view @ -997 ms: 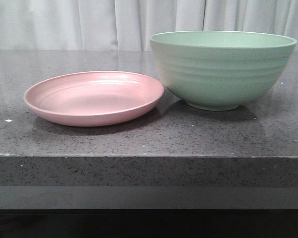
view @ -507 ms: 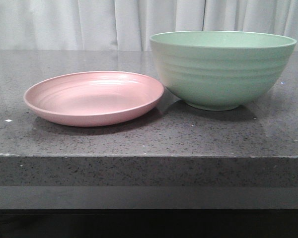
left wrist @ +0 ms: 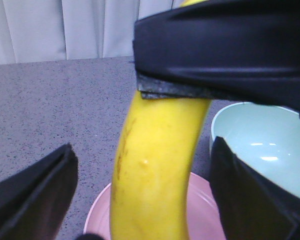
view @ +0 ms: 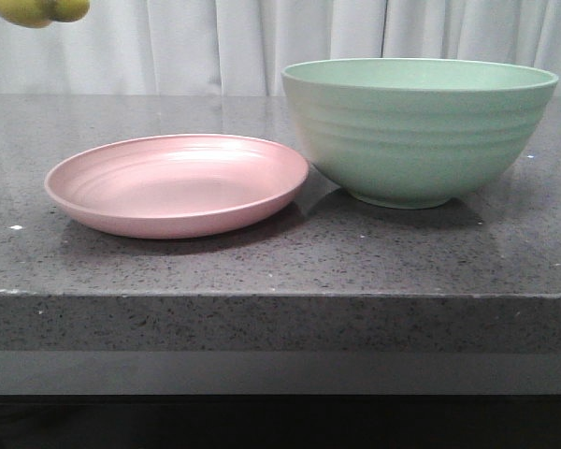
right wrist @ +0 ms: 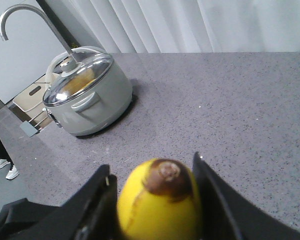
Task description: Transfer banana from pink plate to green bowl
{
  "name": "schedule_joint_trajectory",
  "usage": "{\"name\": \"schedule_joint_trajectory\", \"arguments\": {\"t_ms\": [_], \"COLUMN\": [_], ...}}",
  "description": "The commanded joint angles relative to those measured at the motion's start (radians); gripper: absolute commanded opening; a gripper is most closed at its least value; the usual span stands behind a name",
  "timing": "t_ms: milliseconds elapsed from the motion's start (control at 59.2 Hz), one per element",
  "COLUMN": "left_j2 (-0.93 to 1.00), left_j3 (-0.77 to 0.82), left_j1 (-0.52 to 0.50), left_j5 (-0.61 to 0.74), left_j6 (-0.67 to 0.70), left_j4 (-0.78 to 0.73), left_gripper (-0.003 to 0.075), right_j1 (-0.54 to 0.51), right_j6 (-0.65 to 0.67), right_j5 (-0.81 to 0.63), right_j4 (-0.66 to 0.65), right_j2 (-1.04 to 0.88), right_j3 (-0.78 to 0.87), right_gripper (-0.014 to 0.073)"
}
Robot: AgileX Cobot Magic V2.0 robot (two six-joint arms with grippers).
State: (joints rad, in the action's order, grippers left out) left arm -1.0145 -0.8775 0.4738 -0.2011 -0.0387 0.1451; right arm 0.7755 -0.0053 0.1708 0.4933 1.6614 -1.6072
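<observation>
The banana (view: pixel 39 9) hangs in the air; only its yellow end shows at the top left corner of the front view, high above and left of the pink plate (view: pixel 178 184). The plate is empty. The green bowl (view: pixel 419 131) stands right of it, nearly touching. My right gripper (right wrist: pixel 152 165) is shut on the banana (right wrist: pixel 160 205), whose brown tip points outward. In the left wrist view the banana (left wrist: pixel 157 165) runs between the spread fingers of my left gripper (left wrist: pixel 142 145), which is open, above the plate (left wrist: pixel 202 210) and bowl (left wrist: pixel 262 145). The right gripper (left wrist: pixel 220 50) clamps it there.
A grey pot with a glass lid (right wrist: pixel 85 97) and a curved faucet (right wrist: pixel 30 20) stand on the dark speckled counter (view: pixel 280 253) in the right wrist view. White curtains hang behind. The counter's front edge is near the camera.
The banana's end has come into the top left corner of the front view, where nothing showed before. Plate and bowl have not moved.
</observation>
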Motion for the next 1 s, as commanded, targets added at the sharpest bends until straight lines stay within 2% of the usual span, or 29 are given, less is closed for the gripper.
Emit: {"name": "schedule_joint_trajectory", "arguments": {"t_ms": [0, 254, 575, 659, 862, 980], "left_j2": [0.017, 0.017, 0.017, 0.017, 0.017, 0.017], "left_j3": [-0.030, -0.030, -0.030, -0.030, -0.030, -0.030], "left_j1": [0.008, 0.008, 0.008, 0.008, 0.008, 0.008], "left_j5": [0.087, 0.087, 0.087, 0.087, 0.087, 0.087], "left_j6": [0.003, 0.003, 0.003, 0.003, 0.003, 0.003], "left_j4": [0.005, 0.005, 0.005, 0.005, 0.005, 0.005], "left_gripper": [0.0588, 0.0588, 0.0587, 0.0587, 0.0587, 0.0587], "right_j1": [-0.002, -0.047, -0.264, -0.311, -0.388, -0.428], "right_j6": [-0.010, -0.023, -0.024, -0.058, -0.237, -0.253], "right_j5": [-0.071, -0.111, -0.098, -0.065, 0.071, 0.154], "right_j4": [0.002, 0.001, 0.001, 0.001, -0.011, -0.025], "right_j2": [-0.046, -0.041, -0.038, -0.039, -0.064, -0.088], "right_j3": [-0.035, -0.035, -0.038, -0.038, -0.038, -0.044], "right_gripper": [0.0068, 0.0068, 0.0068, 0.0068, 0.0068, 0.0049]}}
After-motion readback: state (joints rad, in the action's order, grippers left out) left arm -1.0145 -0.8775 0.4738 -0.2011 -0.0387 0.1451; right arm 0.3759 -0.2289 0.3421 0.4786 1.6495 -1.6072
